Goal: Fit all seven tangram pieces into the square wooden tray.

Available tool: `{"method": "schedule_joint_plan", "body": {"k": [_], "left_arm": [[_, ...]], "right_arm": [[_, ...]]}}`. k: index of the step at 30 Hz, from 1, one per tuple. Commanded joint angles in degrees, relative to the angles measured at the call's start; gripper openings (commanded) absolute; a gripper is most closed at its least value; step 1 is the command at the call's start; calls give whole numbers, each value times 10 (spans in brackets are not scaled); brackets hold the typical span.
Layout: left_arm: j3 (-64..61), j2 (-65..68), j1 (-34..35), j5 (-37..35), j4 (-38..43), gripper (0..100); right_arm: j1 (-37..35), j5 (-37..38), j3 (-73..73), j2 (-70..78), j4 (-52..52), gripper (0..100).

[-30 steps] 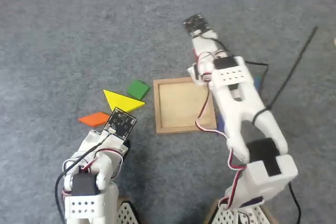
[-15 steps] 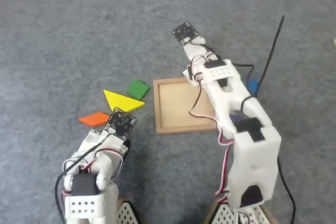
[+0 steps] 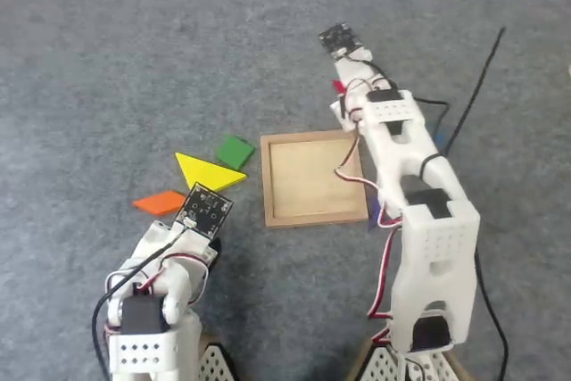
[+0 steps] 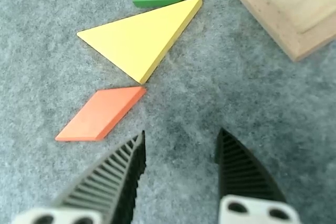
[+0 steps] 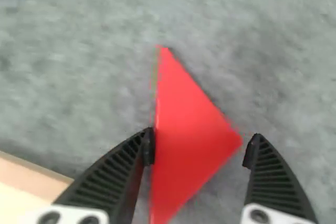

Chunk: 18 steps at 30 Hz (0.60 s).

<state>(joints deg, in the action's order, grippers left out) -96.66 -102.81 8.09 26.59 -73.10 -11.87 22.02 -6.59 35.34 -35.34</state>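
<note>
High view: my right gripper (image 5: 199,142), arm outstretched, lies above the tray (image 3: 266,186) at its upper right corner, fingers apart around the red triangle (image 5: 181,124); left gripper (image 4: 178,148), lower left, also apart.

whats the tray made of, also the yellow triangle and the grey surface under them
Tray: pale bare wood, judging by faint grain and matte rim. Yellow triangle: rigid, thick-edged, smooth even colour; likely painted wood, possibly plastic. Grey surface: fuzzy, fibrous fabric, like felt or low carpet.
</note>
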Motion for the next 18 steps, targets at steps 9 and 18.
{"method": "schedule_joint_plan", "body": {"k": [9,18], "left_arm": [[3,-4,0,-4,-3,209],[3,-4,0,-4,-3,209]], "right_arm": [[-3,7,-33,30,76,273],[-11,7,-33,81,116,270]]}}
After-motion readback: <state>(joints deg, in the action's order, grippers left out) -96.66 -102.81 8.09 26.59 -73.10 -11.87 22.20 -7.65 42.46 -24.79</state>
